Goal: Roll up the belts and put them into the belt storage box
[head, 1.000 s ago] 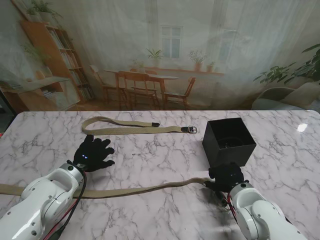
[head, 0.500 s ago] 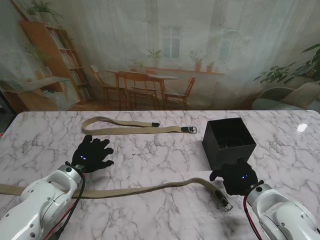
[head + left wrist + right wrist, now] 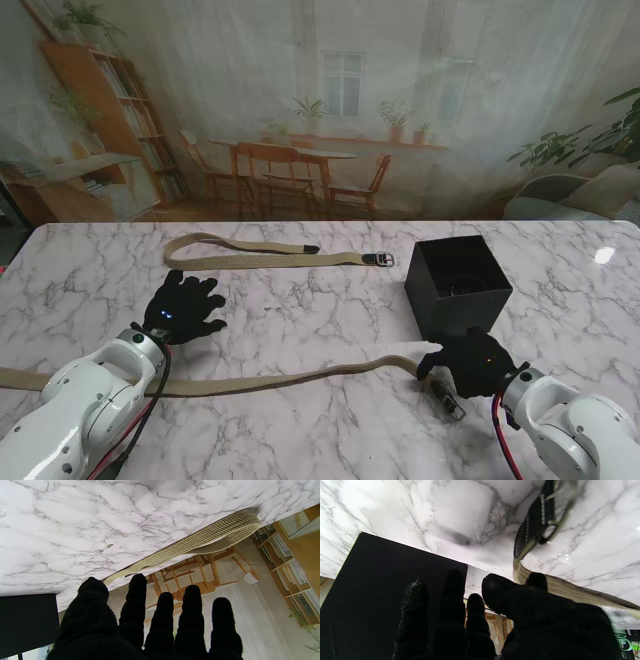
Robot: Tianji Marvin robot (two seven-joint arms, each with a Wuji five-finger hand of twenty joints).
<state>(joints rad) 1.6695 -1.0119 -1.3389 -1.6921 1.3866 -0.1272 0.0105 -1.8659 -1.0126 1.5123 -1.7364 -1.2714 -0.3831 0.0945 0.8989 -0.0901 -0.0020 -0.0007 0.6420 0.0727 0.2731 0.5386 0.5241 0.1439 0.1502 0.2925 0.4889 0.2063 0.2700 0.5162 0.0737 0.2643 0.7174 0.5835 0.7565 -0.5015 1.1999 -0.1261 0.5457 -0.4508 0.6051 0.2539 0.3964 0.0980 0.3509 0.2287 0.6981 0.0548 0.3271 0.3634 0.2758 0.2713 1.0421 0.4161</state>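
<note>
White marble table (image 3: 300,310). Both webbing belts unrolled: far belt (image 3: 270,252), near belt (image 3: 260,381). Black box (image 3: 457,284) has something dark inside. Left robot hand (image 3: 184,307) spread, holding nothing. Right robot hand (image 3: 472,364) over near buckle (image 3: 447,400), fingers extended, no grip. Near belt just let go.

We look down from high up on the stand, over both arms, and see the whole marble table (image 3: 300,300) out to its far edge, with the painted room wall behind. The camera on our left wrist sits just behind the left hand (image 3: 150,625) and looks along the fingers, very close, toward the far edge, where the far belt (image 3: 200,540) lies; the stand view shows this belt (image 3: 260,255) too. The camera on our right wrist looks past the right hand (image 3: 495,620), close to the black box (image 3: 395,575) and the near belt (image 3: 545,530). The stand view shares the box (image 3: 458,285) and that belt (image 3: 300,378).
</note>
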